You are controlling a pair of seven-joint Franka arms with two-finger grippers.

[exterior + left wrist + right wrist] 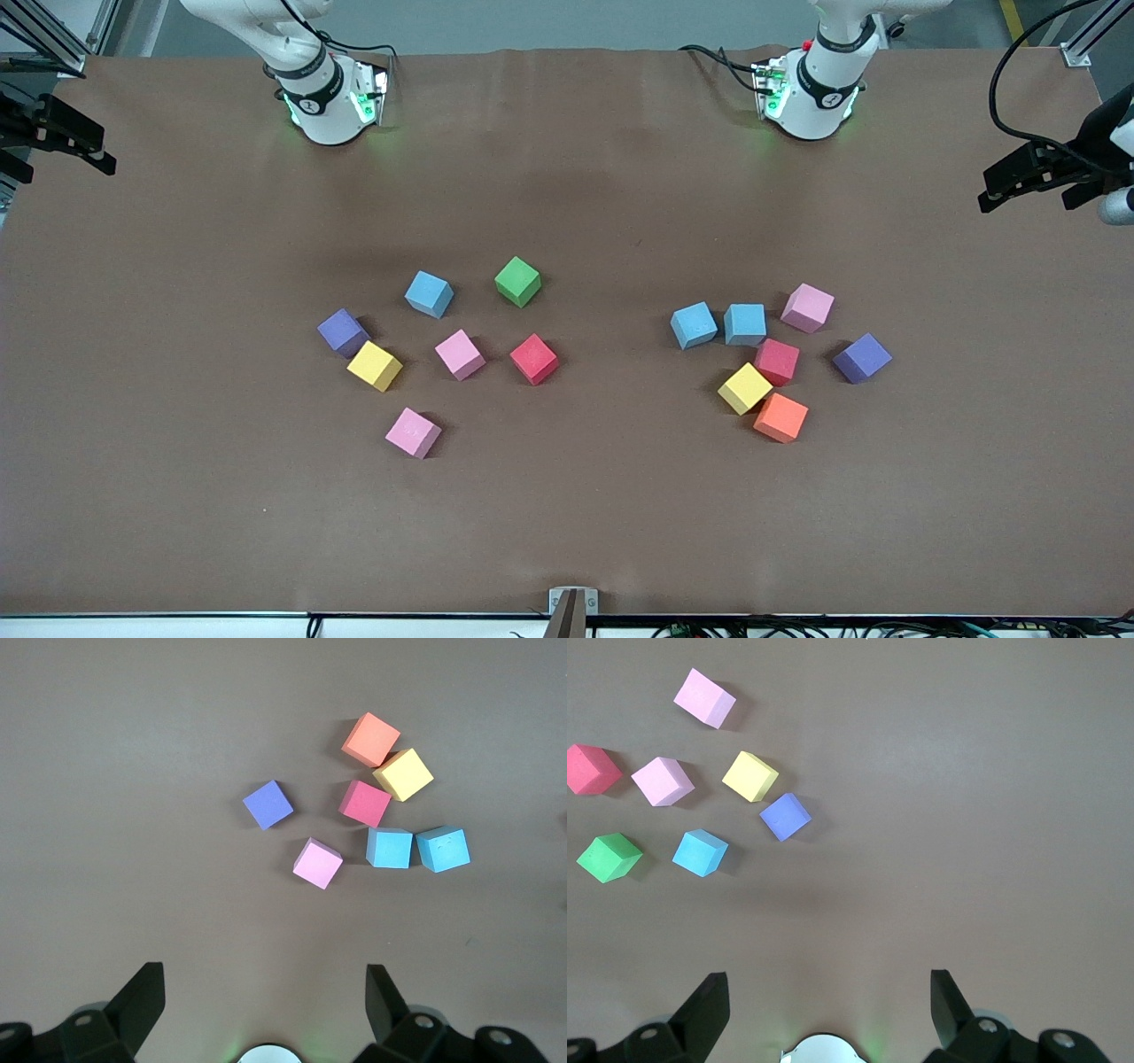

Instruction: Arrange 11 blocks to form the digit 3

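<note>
Nothing of the digit 3 is laid yet. At the upper part of the frame, over bare desk (567, 532) near its base, the right pincer (828, 992) hangs with its jaws spread wide and nothing between them. In the middle band of the frame, toward the right arm's end, seven blocks lie loose: purple block (342, 332) touching yellow block (374, 366), a pink block (413, 432) lowest, a light blue block (429, 293), a second pink block (460, 354), the green block (517, 281) and a red block (534, 359). Toward the left arm's end is a tighter cluster; its orange block (780, 417), yellow and red neighbours crowd corner to corner, possibly touching. Above it the left pincer (266, 988) hangs equally wide and empty. The first pick is best a free-standing cube such as the green one: turn the jaws square to two flat faces, descend centred, and leave the crowded cubes for later.
</note>
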